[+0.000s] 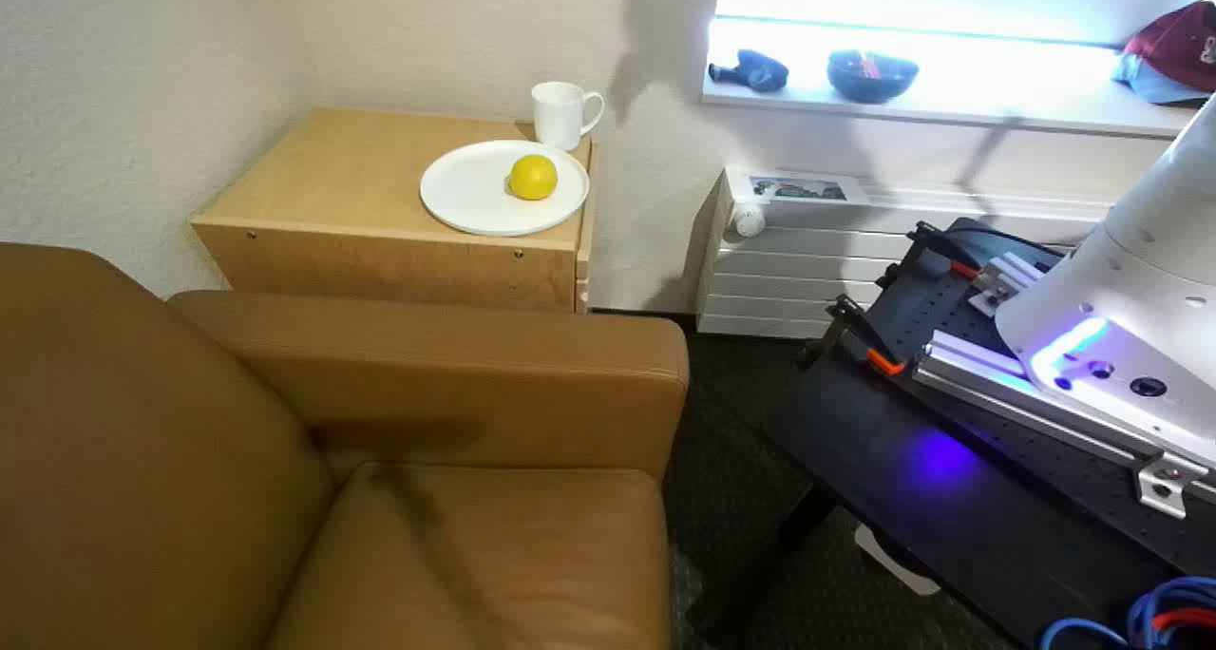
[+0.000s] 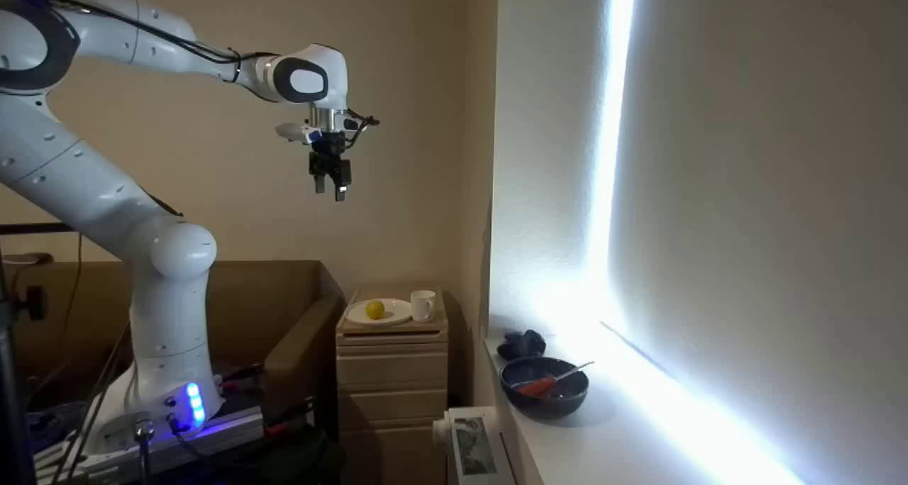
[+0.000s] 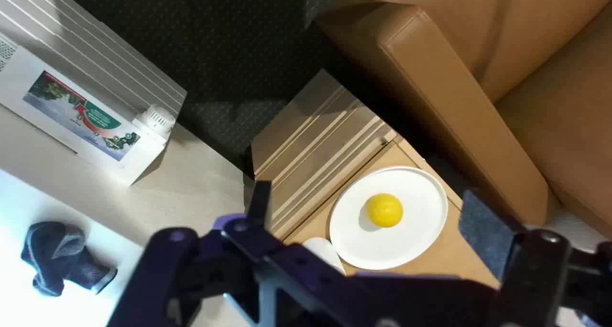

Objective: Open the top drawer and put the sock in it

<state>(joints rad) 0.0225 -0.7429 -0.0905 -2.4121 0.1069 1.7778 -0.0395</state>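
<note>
The gripper (image 2: 330,189) hangs high, fingers (image 3: 486,235) spread and nothing held; from it, in an exterior view, the drawer (image 2: 391,340), seemingly closed, lies at 5 o'clock and the sock (image 2: 523,344) on the sill (image 2: 589,439) at 4. The drawer should come first: sink low before its front, catch the upper edge, and pull straight toward 6 o'clock, clear of the mug (image 2: 423,306). The bowl (image 2: 557,407) holds a red tool (image 2: 537,387); the plate (image 2: 397,309), a yellow ball (image 2: 375,310); mug and drawer hide their insides.
</note>
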